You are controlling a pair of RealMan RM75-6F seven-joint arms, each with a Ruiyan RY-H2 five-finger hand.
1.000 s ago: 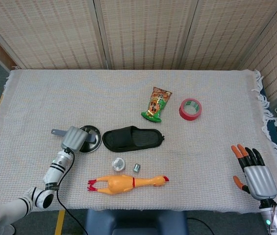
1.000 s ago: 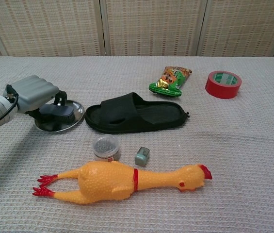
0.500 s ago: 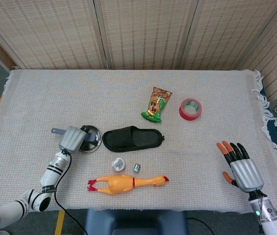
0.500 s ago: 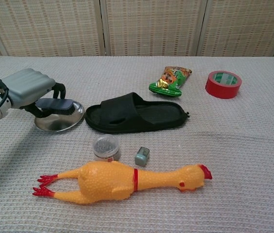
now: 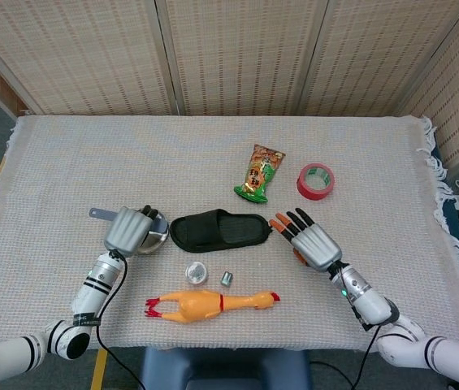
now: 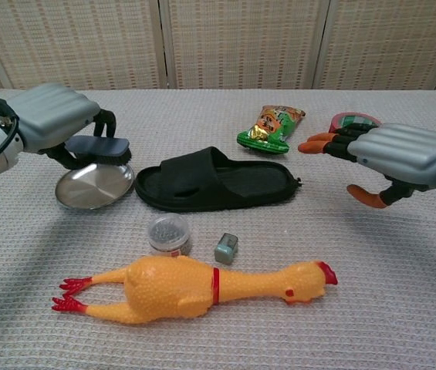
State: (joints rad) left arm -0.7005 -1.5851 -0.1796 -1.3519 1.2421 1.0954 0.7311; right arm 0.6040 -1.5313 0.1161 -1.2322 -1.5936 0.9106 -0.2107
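Leftmost, the left hand (image 6: 52,116) has its fingers curled around a dark grey brush with a flat handle (image 6: 98,146), holding it just above the round shiny metal dish (image 6: 94,186), which lies on the pale woven tablecloth (image 5: 213,154). In the head view the same hand (image 5: 127,230) covers the left part of the dish (image 5: 154,237). Just right of the dish lies a black rubber slide sandal (image 6: 216,179), lengthwise across the cloth. In front of it stand a small clear round jar with a grey lid (image 6: 168,233) and a little grey-green block (image 6: 226,248), near each other, and closer to the table edge a yellow rubber chicken with red feet and comb (image 6: 194,287) lies on its side. Behind the sandal's right end rests a green and orange snack packet (image 6: 271,128). Further right, the right hand (image 6: 391,158) hovers with its orange-tipped fingers spread apart and holding nothing, just beside the sandal's heel end in the head view (image 5: 306,238). A red roll of tape (image 5: 315,180) lies beyond it, partly hidden by the hand in the chest view
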